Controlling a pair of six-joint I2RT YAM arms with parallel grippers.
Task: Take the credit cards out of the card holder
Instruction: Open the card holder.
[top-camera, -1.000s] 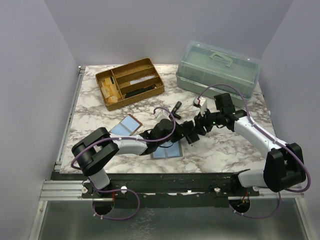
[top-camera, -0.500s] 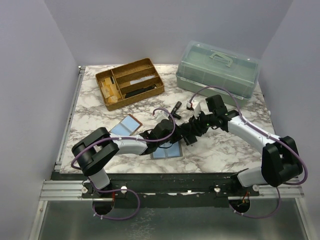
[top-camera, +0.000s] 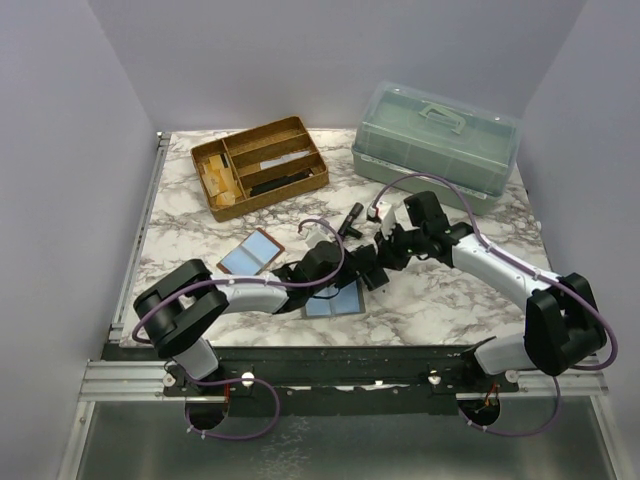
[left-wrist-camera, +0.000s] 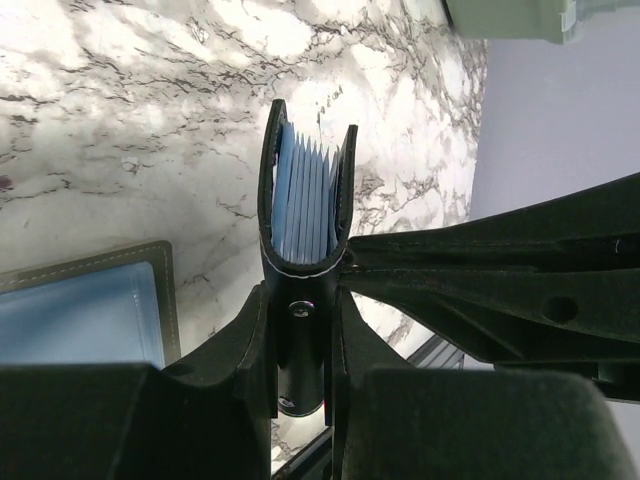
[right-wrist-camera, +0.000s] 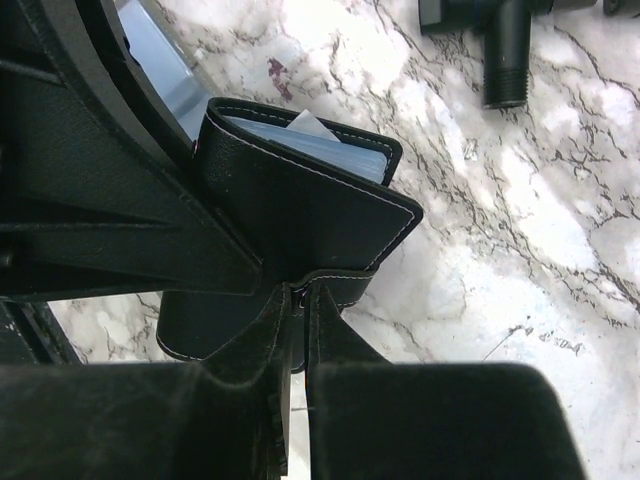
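A black leather card holder (left-wrist-camera: 305, 270) is clamped at its base in my left gripper (left-wrist-camera: 300, 335), above the table. It gapes open at the top, and a stack of several light-blue plastic sleeves (left-wrist-camera: 305, 195) stands inside. In the right wrist view the holder (right-wrist-camera: 300, 215) shows its side, with sleeve edges (right-wrist-camera: 300, 135) at its mouth. My right gripper (right-wrist-camera: 297, 300) is shut on the holder's lower flap. In the top view both grippers meet at the holder (top-camera: 371, 268) in the table's middle; my left gripper (top-camera: 357, 272) comes from the left and my right gripper (top-camera: 385, 258) from the right.
Two open folding holders with light-blue panels lie on the marble, one (top-camera: 333, 301) under the left arm, the other (top-camera: 250, 252) further left. A wooden tray (top-camera: 260, 165) stands at the back left and a translucent green box (top-camera: 435, 135) at the back right. A black pipe fitting (top-camera: 352, 215) lies behind the grippers.
My right arm's wrist has swung left, closer to the left gripper and the holder. The left arm has shifted slightly left with the holder.
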